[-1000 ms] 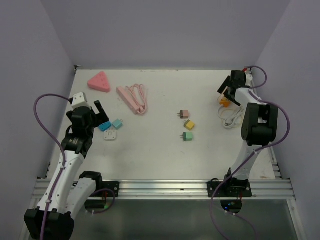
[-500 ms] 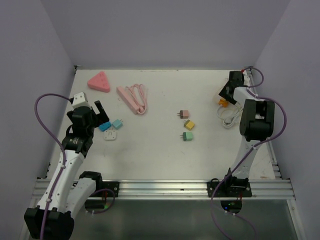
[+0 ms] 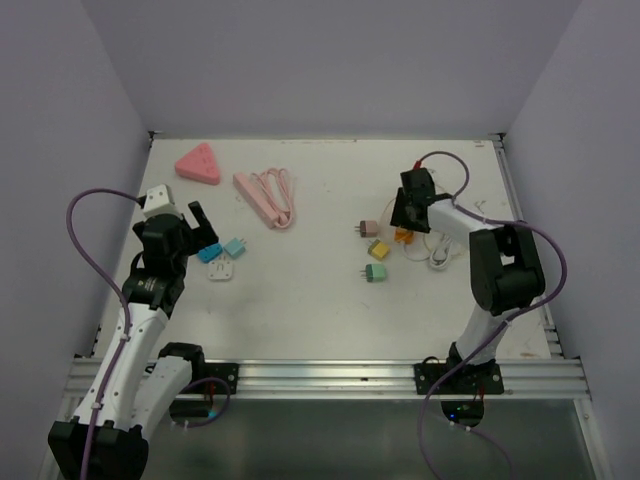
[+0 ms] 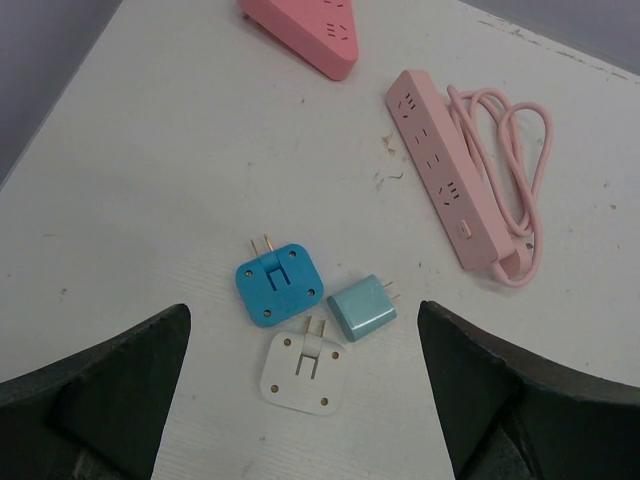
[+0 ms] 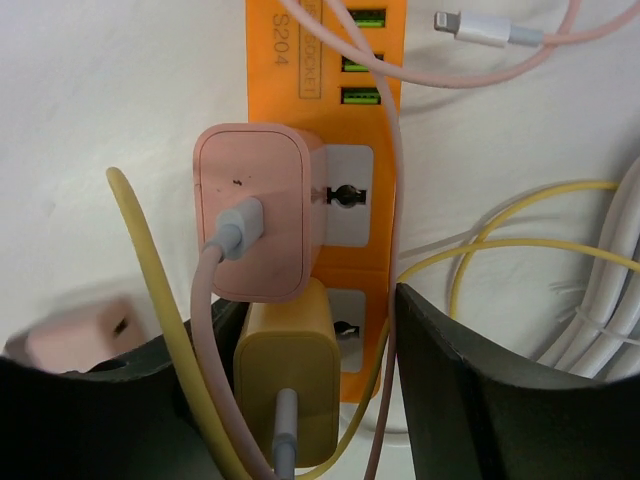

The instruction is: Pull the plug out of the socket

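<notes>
The right gripper (image 5: 300,390) is clamped across the near end of the orange power strip (image 5: 350,125), one finger against each long edge. It holds the strip's body, not a plug. Between the jaws, seated in the strip's nearest outlet, stands the yellow plug (image 5: 287,370), its cable running out toward the wrist camera. Touching it on the far side, in the next outlet, is the pink charger (image 5: 262,215), also fully seated. Loose white cables (image 5: 600,300) trail off the strip's right side.

A second ago the jaws stood wide open over the strip. Since then they have closed, and the strip has been dragged well to the left and nearer the arms, cables following. So the socket was moved, but neither plug has left it, and the pull itself is not yet done. It likely needs the strip pinned and a fresh grip on a plug body.

Just left of the strip lie three loose plugs: a dusty pink plug (image 3: 368,228), a mustard plug (image 3: 378,249) and a green plug (image 3: 375,272). Well apart to the strip's left, the left gripper (image 4: 305,400) hangs fully open over a blue adapter (image 4: 280,285), a teal charger (image 4: 362,308) and a white adapter (image 4: 303,372). Farther back lie a pink power strip (image 4: 440,180) and a pink triangular socket (image 4: 310,30)
</notes>
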`<state>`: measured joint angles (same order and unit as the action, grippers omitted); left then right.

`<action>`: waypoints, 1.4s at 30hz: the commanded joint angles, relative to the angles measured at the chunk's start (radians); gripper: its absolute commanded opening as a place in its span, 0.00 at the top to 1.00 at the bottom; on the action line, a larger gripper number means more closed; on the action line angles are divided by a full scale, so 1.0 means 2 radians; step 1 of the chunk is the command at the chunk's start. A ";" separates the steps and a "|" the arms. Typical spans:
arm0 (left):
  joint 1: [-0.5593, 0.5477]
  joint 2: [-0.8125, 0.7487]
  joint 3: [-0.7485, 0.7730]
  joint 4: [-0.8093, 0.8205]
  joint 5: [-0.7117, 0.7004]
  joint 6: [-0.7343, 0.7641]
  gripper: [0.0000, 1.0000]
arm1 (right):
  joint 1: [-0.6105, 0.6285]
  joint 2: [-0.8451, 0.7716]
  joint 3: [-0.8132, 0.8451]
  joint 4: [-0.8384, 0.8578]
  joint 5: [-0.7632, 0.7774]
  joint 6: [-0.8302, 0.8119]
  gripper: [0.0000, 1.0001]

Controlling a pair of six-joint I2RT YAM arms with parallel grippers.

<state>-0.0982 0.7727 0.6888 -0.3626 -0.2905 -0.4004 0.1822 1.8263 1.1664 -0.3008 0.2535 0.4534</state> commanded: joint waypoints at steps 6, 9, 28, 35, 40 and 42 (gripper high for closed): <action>0.004 -0.011 -0.003 0.009 0.003 0.002 0.00 | 0.153 -0.056 -0.110 -0.058 -0.050 -0.035 0.83; 0.004 -0.011 -0.002 0.009 0.003 0.002 0.00 | 0.201 -0.055 -0.121 -0.046 -0.071 -0.037 0.83; 0.004 -0.007 -0.005 0.015 0.013 0.009 0.00 | 0.360 -0.009 -0.007 -0.048 -0.060 -0.050 1.00; 0.004 0.007 -0.017 0.041 0.097 0.018 0.01 | 0.306 -0.048 -0.058 -0.057 -0.042 -0.041 0.92; 0.004 0.037 -0.010 0.045 0.158 0.010 0.00 | 0.301 -0.076 -0.082 -0.053 -0.053 -0.043 0.56; 0.003 0.047 -0.008 0.047 0.189 -0.002 0.00 | 0.302 -0.095 -0.086 -0.052 -0.061 -0.040 0.39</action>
<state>-0.0982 0.8490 0.6605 -0.3302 -0.0525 -0.3992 0.7807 1.6970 1.0229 -0.3222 0.1158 0.3740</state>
